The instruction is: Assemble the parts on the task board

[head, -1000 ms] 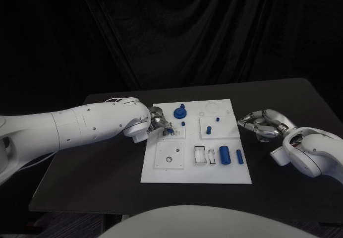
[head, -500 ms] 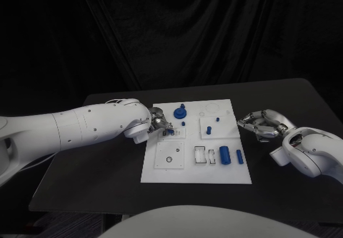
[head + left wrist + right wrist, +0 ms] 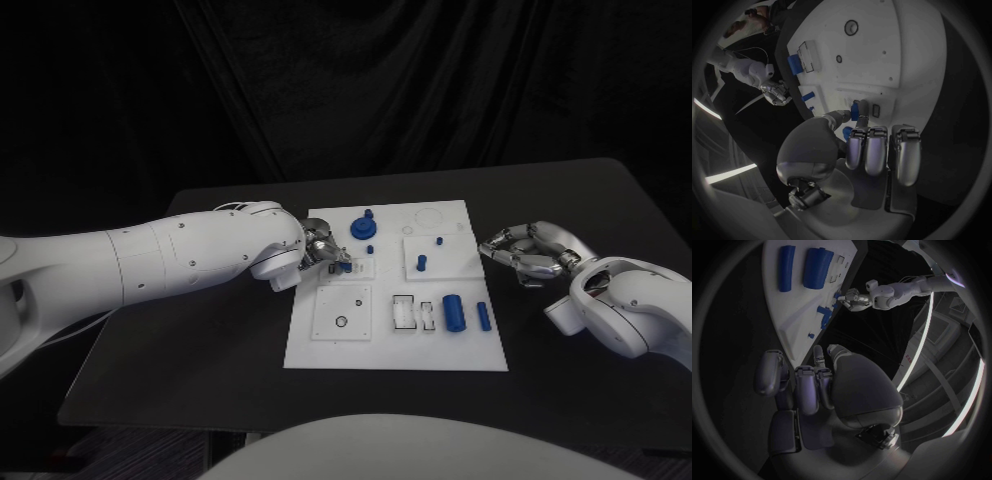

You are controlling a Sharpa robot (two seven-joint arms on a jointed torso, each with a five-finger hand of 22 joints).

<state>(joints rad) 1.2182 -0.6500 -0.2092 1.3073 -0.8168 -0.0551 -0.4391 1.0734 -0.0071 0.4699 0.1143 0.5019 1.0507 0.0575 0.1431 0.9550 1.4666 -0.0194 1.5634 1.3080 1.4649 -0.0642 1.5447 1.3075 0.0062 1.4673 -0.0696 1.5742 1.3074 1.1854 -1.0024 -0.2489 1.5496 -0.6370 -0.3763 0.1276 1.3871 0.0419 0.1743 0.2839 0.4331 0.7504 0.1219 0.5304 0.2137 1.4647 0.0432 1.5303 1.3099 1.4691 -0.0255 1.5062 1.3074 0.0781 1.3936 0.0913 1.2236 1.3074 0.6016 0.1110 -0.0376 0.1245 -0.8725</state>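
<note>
The white task board (image 3: 361, 352) lies mid-table. My left hand (image 3: 320, 248) is over the board's left side, by a square tile. In the left wrist view, the thumb and a finger of this hand (image 3: 864, 150) pinch a small blue part (image 3: 854, 110) just above the board (image 3: 904, 50). A round blue knob (image 3: 361, 228) and two small blue pegs (image 3: 421, 263) stand on the board's far half. A thick blue cylinder (image 3: 453, 311) and a slimmer one (image 3: 483, 316) lie nearer me. My right hand (image 3: 528, 250) is off the board's right edge, fingers curled in, holding nothing.
A black ring (image 3: 339, 322) sits on a tile at the board's near left, with white rectangular slots (image 3: 407, 313) beside it. Bare black table (image 3: 188, 350) surrounds the board. The right wrist view shows the two blue cylinders (image 3: 817, 267) and my left hand (image 3: 856, 299) beyond.
My left hand's fingertips have edged slightly over the tile with the small blue part. The right hand has not moved.
</note>
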